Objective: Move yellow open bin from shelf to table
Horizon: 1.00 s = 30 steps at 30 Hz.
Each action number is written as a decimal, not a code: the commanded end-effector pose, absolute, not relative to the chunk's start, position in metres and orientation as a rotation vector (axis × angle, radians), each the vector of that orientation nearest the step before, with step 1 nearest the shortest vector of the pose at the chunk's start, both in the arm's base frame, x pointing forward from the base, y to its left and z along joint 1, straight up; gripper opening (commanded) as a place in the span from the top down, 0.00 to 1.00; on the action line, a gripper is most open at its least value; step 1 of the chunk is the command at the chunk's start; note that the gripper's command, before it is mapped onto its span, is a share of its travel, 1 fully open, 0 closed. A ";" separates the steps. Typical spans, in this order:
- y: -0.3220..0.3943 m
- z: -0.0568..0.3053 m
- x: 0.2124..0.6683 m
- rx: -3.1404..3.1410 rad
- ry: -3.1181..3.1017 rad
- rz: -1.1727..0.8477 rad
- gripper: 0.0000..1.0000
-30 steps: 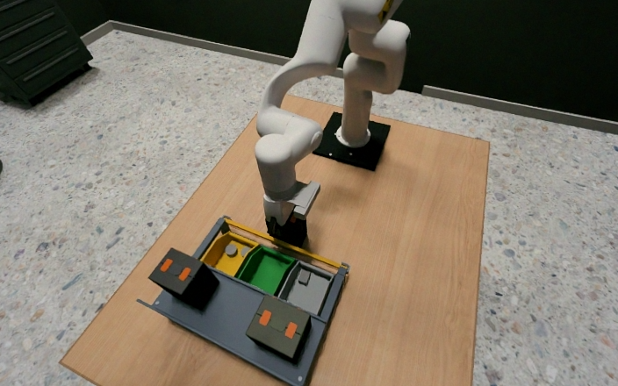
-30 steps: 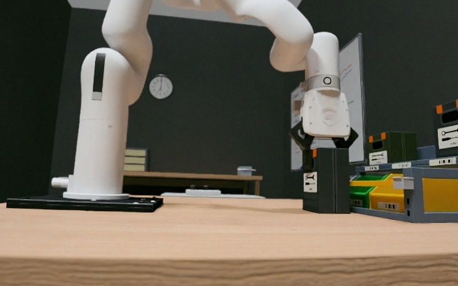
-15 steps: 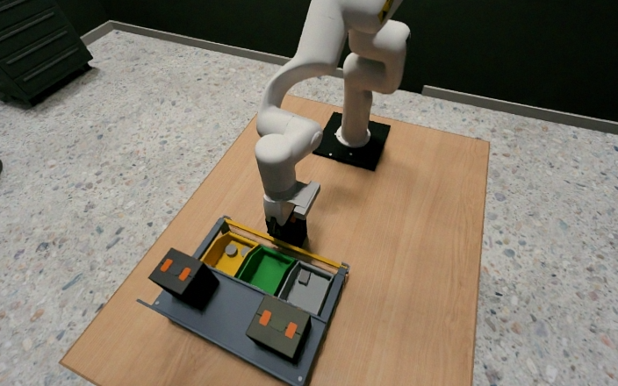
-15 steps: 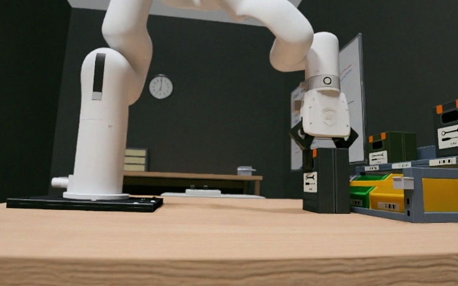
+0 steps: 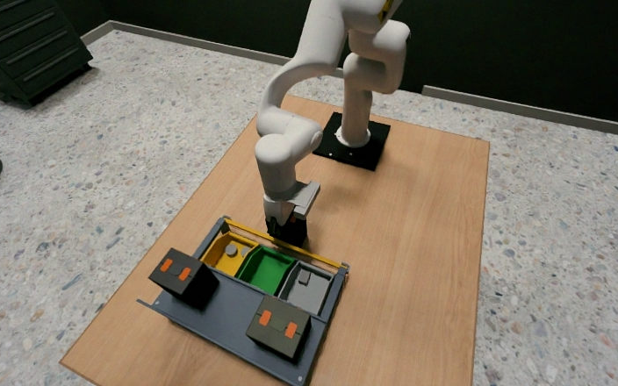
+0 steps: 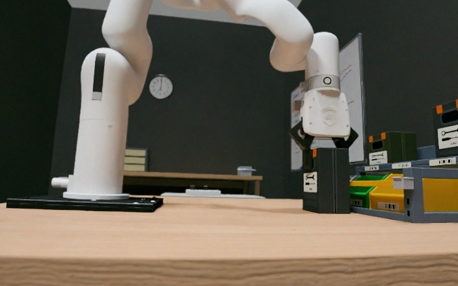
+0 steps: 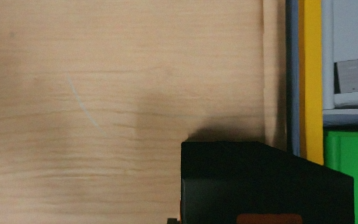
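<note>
The yellow open bin [image 5: 225, 254] sits in the lower level of the blue-grey shelf [image 5: 254, 292], at its left end, with grey parts inside; it also shows in the side view [image 6: 387, 199]. A black closed box [image 6: 326, 179] with an orange latch stands on the table right in front of the shelf. My gripper [image 6: 324, 143] is shut on the top of this black box [image 5: 288, 229]. The wrist view shows the black box's top [image 7: 265, 182] beside the shelf's yellow rail [image 7: 310, 80].
A green bin [image 5: 265, 268] and a grey bin [image 5: 307, 288] sit beside the yellow bin. Two dark closed boxes [image 5: 183, 275] [image 5: 278, 327] with orange latches stand on the shelf's top. The arm's black base [image 5: 352, 139] is at the table's far end.
</note>
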<state>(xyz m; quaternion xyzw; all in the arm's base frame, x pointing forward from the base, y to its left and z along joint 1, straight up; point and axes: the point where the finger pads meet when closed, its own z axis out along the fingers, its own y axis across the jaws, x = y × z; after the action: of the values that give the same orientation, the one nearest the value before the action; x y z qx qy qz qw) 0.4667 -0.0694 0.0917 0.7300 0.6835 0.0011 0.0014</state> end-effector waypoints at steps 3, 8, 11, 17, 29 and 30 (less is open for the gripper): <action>-0.070 0.093 0.468 2.289 2.143 0.007 1.00; -0.070 0.093 0.468 2.289 2.143 0.007 1.00; -0.070 0.093 0.468 2.289 2.143 0.007 1.00; -0.070 0.093 0.468 2.289 2.143 0.007 1.00; -0.070 0.095 0.468 2.291 2.145 0.011 1.00; -0.070 0.096 0.468 2.291 2.145 0.011 1.00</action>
<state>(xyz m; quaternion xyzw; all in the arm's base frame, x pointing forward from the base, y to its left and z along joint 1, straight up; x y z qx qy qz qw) 0.4659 -0.0692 0.0918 0.7300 0.6835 0.0003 0.0004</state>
